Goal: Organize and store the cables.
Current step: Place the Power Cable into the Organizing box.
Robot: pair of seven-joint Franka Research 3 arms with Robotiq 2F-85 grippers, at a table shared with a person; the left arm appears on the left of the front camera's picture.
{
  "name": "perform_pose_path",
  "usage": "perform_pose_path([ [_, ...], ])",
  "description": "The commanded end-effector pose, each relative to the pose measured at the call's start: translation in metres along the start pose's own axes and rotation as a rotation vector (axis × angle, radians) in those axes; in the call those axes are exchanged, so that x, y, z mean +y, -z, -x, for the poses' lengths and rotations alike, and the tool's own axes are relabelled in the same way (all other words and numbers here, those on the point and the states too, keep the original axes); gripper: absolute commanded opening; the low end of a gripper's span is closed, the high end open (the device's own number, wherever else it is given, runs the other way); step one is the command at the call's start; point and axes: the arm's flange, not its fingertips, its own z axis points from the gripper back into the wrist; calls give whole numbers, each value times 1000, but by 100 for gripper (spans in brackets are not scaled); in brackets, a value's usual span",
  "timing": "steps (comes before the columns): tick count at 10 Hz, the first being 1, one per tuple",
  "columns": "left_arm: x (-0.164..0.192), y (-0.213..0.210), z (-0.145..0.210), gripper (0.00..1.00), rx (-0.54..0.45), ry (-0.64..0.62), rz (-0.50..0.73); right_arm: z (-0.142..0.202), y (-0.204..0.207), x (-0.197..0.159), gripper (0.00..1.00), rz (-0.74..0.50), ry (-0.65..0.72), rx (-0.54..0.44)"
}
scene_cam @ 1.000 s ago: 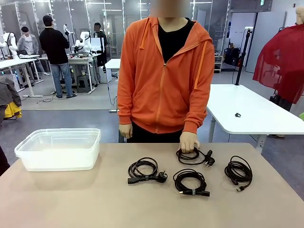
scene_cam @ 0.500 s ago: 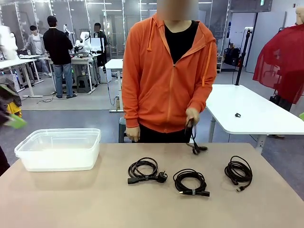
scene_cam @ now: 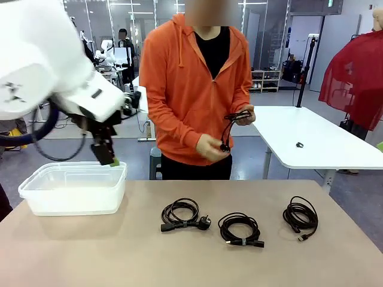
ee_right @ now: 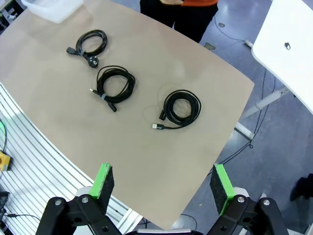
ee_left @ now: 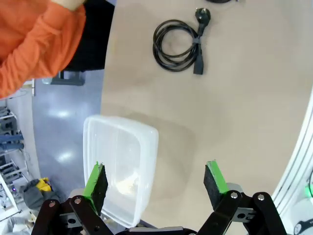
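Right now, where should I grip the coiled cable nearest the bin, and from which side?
I'd pinch the coiled cable across its far arc, opposite the two plugs, coming straight down. It lies flat on the table, so one of the left fingers fits inside the open loop, the other outside.

The table (scene_cam: pixel 90 251) is bare along its near side and between the clear tub (scene_cam: pixel 36 194) at the left and the three coiled cables (scene_cam: pixel 240 229), which lie apart from one another right of centre. The left gripper (ee_left: pixel 155 178) hangs above the tub's right rim. The person's hands (scene_cam: pixel 209 146), holding a fourth cable (scene_cam: pixel 227 128), occupy the air over the far edge.
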Motion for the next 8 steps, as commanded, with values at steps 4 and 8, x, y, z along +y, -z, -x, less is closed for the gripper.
perform_pose_path([
  [4, -1, 13, -9, 100, 4, 12, 15, 2, 0, -1, 100, 0, -2, 2],
  [8, -6, 36, -32, 100, -124, 165, 179, 2, 0, -1, 100, 0, -2, 2],
])
